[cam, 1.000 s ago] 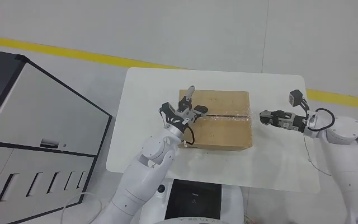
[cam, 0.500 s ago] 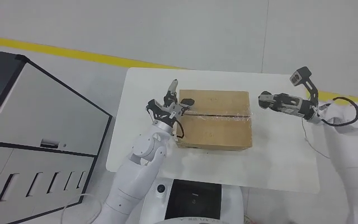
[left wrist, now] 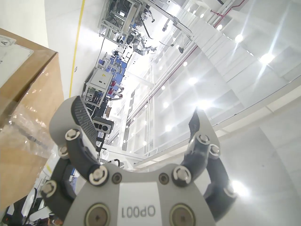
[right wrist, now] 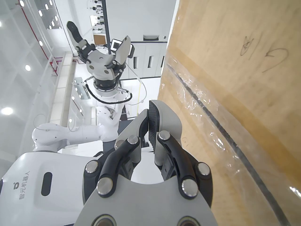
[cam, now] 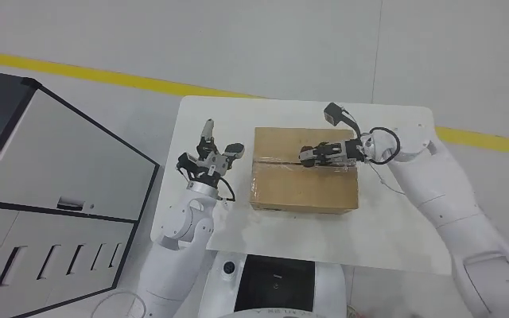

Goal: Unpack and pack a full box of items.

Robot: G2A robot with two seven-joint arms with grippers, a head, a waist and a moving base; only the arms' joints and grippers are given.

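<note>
I count one box (cam: 305,184), taped shut, mid-table (cam: 398,230). My left gripper (cam: 222,137) stands spread wide beside its end. My right gripper (cam: 305,156), pinched together on nothing, is over the tape seam (cam: 338,165). The right wrist view adds pen marks (right wrist: 263,50), too faint from above.

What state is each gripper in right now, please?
Left gripper: open, empty, beside the box.
Right gripper: shut, nothing visible in it, over the box top.
</note>
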